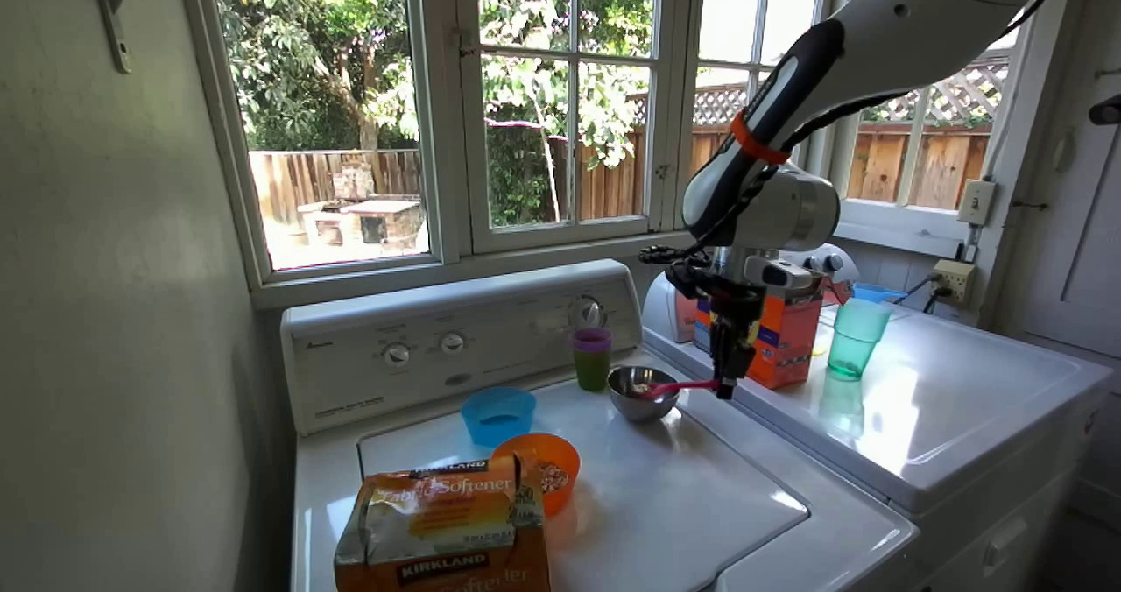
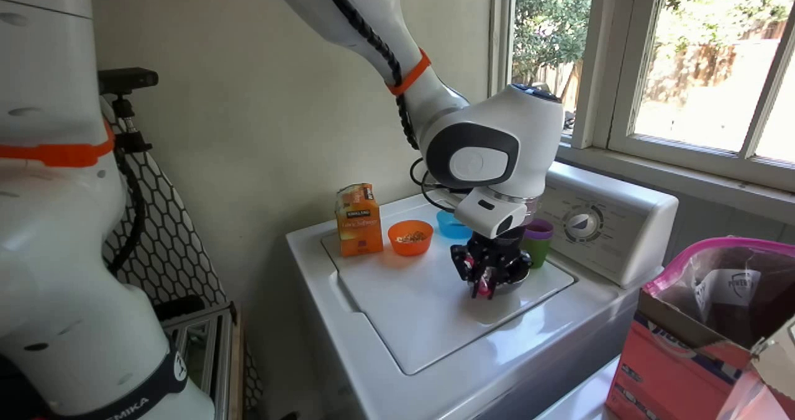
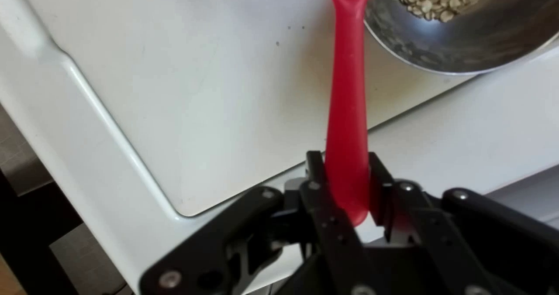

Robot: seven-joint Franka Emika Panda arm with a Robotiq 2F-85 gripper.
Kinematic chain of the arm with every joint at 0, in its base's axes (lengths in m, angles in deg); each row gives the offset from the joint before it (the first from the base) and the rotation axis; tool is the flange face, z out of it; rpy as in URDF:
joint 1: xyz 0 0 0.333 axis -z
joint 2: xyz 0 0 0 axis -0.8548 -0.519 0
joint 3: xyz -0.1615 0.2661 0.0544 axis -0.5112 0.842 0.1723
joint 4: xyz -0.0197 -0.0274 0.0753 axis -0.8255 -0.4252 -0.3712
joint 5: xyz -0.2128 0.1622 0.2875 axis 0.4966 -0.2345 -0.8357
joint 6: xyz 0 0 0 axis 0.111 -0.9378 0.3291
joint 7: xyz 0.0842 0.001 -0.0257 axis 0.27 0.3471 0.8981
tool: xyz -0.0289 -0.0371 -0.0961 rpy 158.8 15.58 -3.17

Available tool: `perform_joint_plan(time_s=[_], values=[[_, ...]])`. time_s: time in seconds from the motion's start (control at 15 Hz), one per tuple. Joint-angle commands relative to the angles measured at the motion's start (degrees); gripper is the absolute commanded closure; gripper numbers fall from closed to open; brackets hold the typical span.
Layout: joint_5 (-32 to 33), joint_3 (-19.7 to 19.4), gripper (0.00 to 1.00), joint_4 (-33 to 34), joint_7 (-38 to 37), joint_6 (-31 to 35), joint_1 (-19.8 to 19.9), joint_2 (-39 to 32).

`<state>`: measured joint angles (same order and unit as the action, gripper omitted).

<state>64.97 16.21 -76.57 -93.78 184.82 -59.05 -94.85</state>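
Between the black jaws, which pinch the handle from both sides near its butt end, we find a red utensil (image 3: 347, 111). Gripping so far back leaves, we judge, most of the handle free, so that the utensil extends to the steel bowl (image 1: 644, 410) with the jaws themselves standing outside the rim. Inside that bowl lie pale oats (image 3: 436, 0); its deep curve presumably keeps such loose flakes together.

Farther out on the white worktop (image 1: 648, 487), a green-and-purple cup (image 1: 591, 369) stands upright just beside the steel bowl. Beyond it sit a blue bowl (image 1: 495, 436) and an orange bowl (image 1: 560, 450), apart from the steel one, which probably gives the jaws room to work.

Some things we cannot settle. The wrist view's top edge cuts off the utensil's head, and we cannot tell whether it touches the oats or the bowl. In an exterior view a fabric softener box (image 1: 455, 522) hides part of the orange bowl, whose speckled contents are too small to name, while the jaws screen part of an orange-red carton (image 1: 788, 347).
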Motion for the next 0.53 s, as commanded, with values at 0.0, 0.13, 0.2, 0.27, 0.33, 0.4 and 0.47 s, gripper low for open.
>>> perform_joint_plan(time_s=[0.0,0.13,0.2,0.27,0.33,0.4,0.47], values=[[0.3,-1.2,0.94,1.7,-3.7,-0.9,0.8,-1.4],[0.9,-1.7,0.94,2.5,-6.5,-1.4,0.6,-1.8],[1.7,-2.0,0.94,2.9,-7.9,-1.4,0.2,-2.0],[2.5,-2.1,0.94,3.3,-9.4,-1.2,-0.1,-2.3],[2.9,-2.1,0.94,3.7,-10.4,-1.3,-0.3,-2.5],[3.5,-2.2,0.94,4.2,-11.6,-1.3,-0.6,-2.8],[4.8,-2.4,0.94,4.6,-13.3,-0.9,-1.0,-3.0]])
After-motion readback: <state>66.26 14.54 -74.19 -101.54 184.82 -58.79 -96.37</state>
